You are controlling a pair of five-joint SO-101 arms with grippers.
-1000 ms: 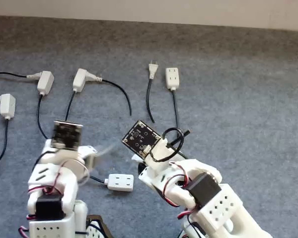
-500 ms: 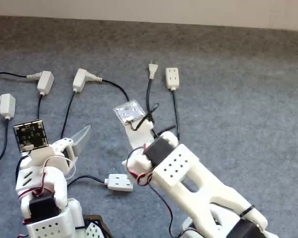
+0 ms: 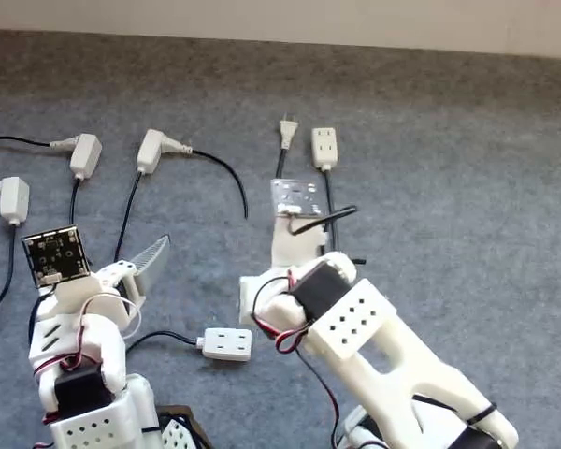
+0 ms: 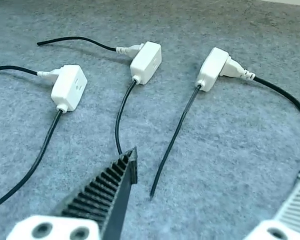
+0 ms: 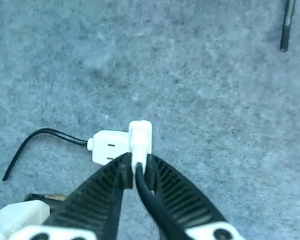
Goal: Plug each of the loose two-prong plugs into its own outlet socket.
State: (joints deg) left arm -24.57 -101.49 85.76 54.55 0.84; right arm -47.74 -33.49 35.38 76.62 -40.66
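plug (image 5: 140, 136) | pinched in right hand (image 5: 139, 164) | socket (image 5: 109, 146) behind it | left hand (image 4: 217, 167) spread

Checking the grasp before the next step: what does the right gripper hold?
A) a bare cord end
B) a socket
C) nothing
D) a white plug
D: the right gripper is shut on the white plug, its black cord trailing back, with a socket beside it.

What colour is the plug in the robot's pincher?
The plug is white, with a black cord. It shows best in the right wrist view.
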